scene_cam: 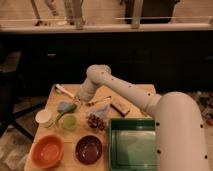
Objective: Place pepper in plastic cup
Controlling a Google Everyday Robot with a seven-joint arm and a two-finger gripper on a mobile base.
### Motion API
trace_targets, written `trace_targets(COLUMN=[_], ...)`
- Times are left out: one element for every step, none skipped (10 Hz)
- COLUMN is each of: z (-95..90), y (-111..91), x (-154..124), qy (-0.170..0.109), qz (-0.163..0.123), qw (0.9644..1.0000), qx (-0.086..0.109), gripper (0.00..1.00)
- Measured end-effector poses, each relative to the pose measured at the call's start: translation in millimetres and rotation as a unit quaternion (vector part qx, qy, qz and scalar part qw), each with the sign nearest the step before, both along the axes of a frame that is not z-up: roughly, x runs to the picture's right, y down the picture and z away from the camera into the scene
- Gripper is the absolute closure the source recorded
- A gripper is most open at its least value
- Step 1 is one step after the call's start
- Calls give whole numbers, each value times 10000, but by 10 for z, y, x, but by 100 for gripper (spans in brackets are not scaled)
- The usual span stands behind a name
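A white cup (43,117) stands just left of the green cup (69,121), and an orange bowl (47,150) sits in front of it and to the left. The pepper (62,115) slants at the green cup's left rear; its low end points between the 2 cups and its high end is up at the gripper (66,106). The gripper hangs just behind the green cup, low over the table (142,95); whether it is open or clamped on the pepper cannot be told. A purple bowl (89,148) lies in front of the green cup and to the right; a bunch of grapes (96,121) is just right of the green cup; a yellow piece (100,101) lies behind and to the right, under the arm.

The likely hazards: the pepper looks long for so small a mouth, so a slanted release could drop its tip outside the rim, into the gap beside the white cup. A push down at an angle could lever the light green cup over. With only 1 arm, nothing steadies the green cup. A swing of the wrist to the right could knock the grapes.
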State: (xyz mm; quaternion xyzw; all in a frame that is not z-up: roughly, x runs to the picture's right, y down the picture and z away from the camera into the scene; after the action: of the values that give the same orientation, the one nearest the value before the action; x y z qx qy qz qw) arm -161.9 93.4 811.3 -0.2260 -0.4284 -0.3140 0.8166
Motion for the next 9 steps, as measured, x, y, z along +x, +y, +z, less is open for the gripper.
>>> trace_targets(z=[-35,-97,-115,-114,-86,-43,-13,26,61], y=[43,104,146,186,228,276,303,330,348], x=[-9,-22,-20,-12,-4,14,28,48,66], qy=[-3,-8,-4,11,28,50,64,79,92], qz=[-10,-9,-6,17,43,70,92,125,160], qw=[10000,10000,10000,10000,10000,9999,9998,9996,9994], qx=[-2,-2,-16,-42,-82,-142,-183,-233,-283], gripper=[100,100,100,100,100,100,100,100,100])
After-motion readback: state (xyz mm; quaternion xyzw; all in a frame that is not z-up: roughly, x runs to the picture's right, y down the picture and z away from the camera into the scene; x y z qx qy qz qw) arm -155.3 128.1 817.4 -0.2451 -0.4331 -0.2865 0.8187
